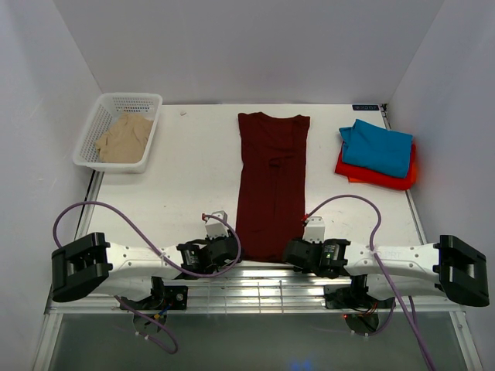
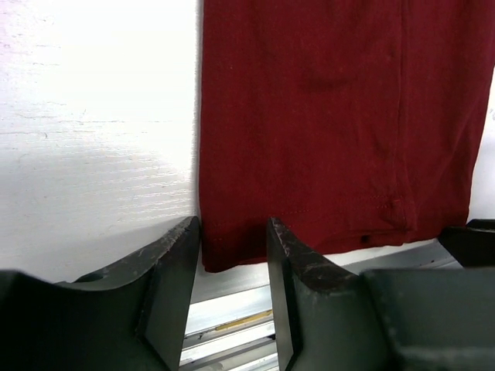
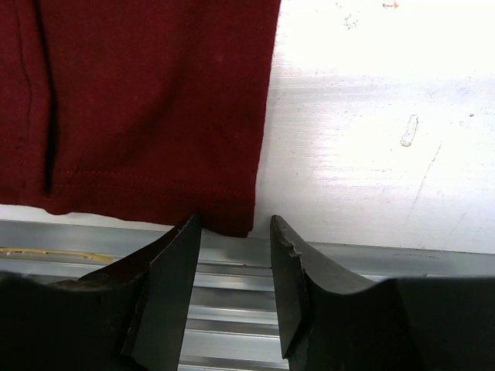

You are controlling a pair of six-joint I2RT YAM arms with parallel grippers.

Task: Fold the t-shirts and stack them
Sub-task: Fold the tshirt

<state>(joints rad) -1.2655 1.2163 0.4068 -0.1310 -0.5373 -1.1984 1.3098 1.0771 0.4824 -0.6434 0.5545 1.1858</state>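
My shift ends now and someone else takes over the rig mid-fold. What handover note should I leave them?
Left gripper: fingers open, straddling the near-left hem corner of the maroon t-shirt, not clamped.
Right gripper: fingers open at the near-right hem corner.
Maroon t-shirt: a long narrow strip mid-table, sleeves folded in, hem at the near edge.
Teal-blue t-shirt: folded, lying on the red-orange t-shirt, far right.
Beige t-shirt: crumpled in the white basket, far left.
Done: two stacked, maroon folded lengthwise.
Left: probably grip both corners, fold the maroon towards its collar and stack it, then do the beige.
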